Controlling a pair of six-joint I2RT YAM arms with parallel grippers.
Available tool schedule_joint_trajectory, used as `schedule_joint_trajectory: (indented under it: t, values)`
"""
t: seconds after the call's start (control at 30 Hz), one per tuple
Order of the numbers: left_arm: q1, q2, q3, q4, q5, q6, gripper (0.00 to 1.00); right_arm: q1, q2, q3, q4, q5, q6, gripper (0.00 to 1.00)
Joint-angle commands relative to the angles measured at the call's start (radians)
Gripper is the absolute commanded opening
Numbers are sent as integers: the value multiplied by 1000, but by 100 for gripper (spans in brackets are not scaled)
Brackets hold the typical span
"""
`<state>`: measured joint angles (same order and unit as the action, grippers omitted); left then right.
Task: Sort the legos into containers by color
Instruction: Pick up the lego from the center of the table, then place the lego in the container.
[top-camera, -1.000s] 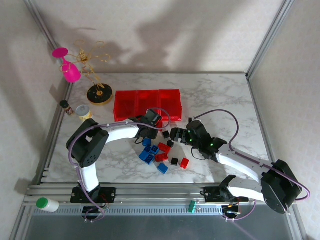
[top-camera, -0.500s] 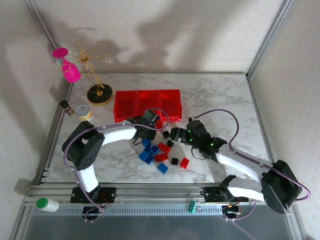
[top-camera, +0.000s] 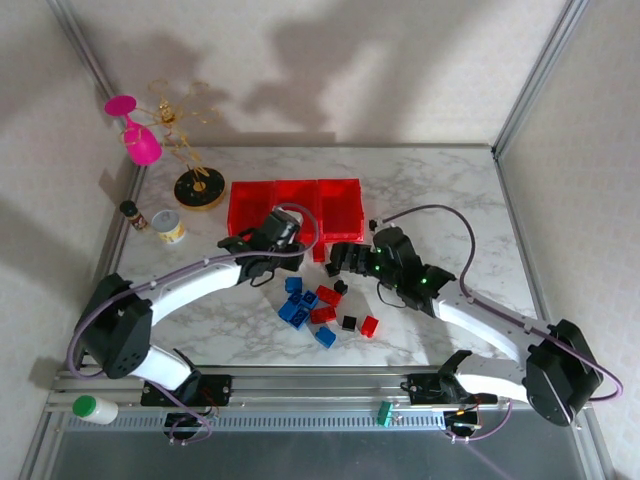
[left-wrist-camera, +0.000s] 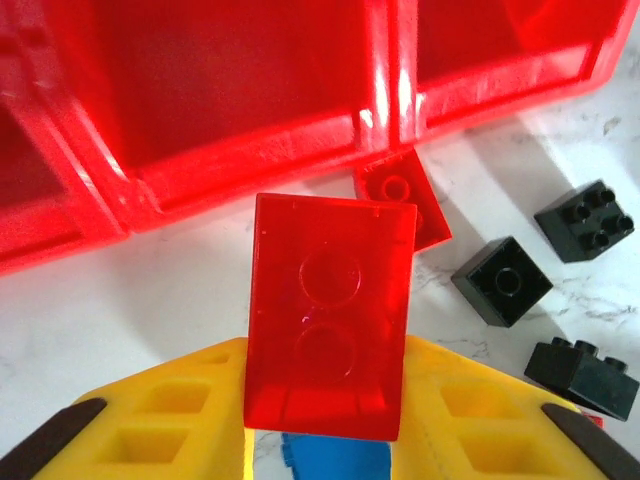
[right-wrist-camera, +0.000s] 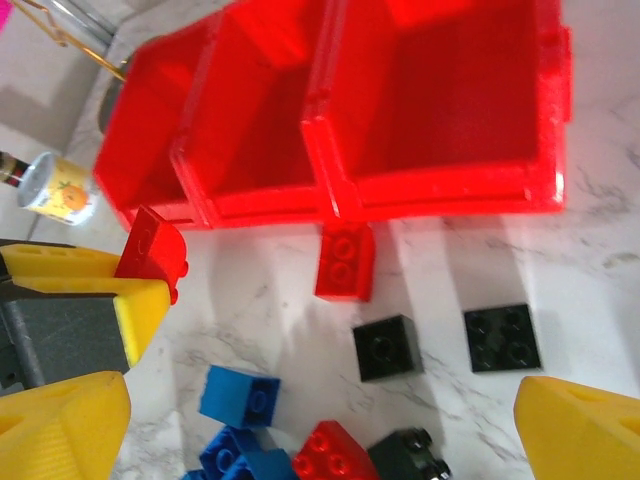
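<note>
Three joined red containers (top-camera: 295, 208) stand at mid-table, their front wall close ahead in the left wrist view (left-wrist-camera: 230, 150). My left gripper (top-camera: 268, 234) hovers just in front of them, shut on a translucent red lego (left-wrist-camera: 330, 315) that stands upright between the yellow fingers (left-wrist-camera: 170, 410). Another red lego (left-wrist-camera: 400, 192) lies against the bins' front wall, with black legos (left-wrist-camera: 500, 281) to its right. My right gripper (top-camera: 342, 258) is open above the loose pile (top-camera: 320, 305) of blue (right-wrist-camera: 238, 397), red (right-wrist-camera: 335, 455) and black (right-wrist-camera: 385, 347) legos.
A small tin can (top-camera: 169, 226) and a dark bottle (top-camera: 130, 212) stand left of the bins. Behind them are a gold wire stand (top-camera: 198, 185) and a pink goblet (top-camera: 135, 135). A white green-capped bottle (top-camera: 95, 408) lies on the front rail.
My left gripper has pulled left and back from the pile towards the bins, carrying the red lego, and its elbow has swung down-left. The right gripper has edged up-left.
</note>
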<state>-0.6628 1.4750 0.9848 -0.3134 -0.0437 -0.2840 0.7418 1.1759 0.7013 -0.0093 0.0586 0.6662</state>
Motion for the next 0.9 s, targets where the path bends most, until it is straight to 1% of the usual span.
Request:
schedule_joint_trajectory:
  t: [0.0, 0.17, 0.3, 0.4, 0.63, 0.73, 0.87]
  values:
    - [73, -29, 50, -64, -20, -40, 28, -3, 39, 47, 62, -37, -24, 99]
    - [186, 4, 117, -58, -67, -70, 29, -4, 87, 67, 117, -26, -18, 99]
    - [260, 82, 173, -34, -81, -86, 29, -4, 110, 76, 145, -25, -13, 99]
    - [297, 158, 219, -9, -71, -79, 29, -4, 127, 84, 152, -22, -13, 99]
    - [345, 352, 353, 3, -55, -61, 31, -4, 148, 94, 151, -19, -17, 99]
    - [351, 413, 416, -32, -52, -52, 38, -4, 149, 98, 142, -11, -23, 99]
    - [351, 406, 410, -27, -72, -56, 45, -5, 143, 98, 133, -5, -26, 99]
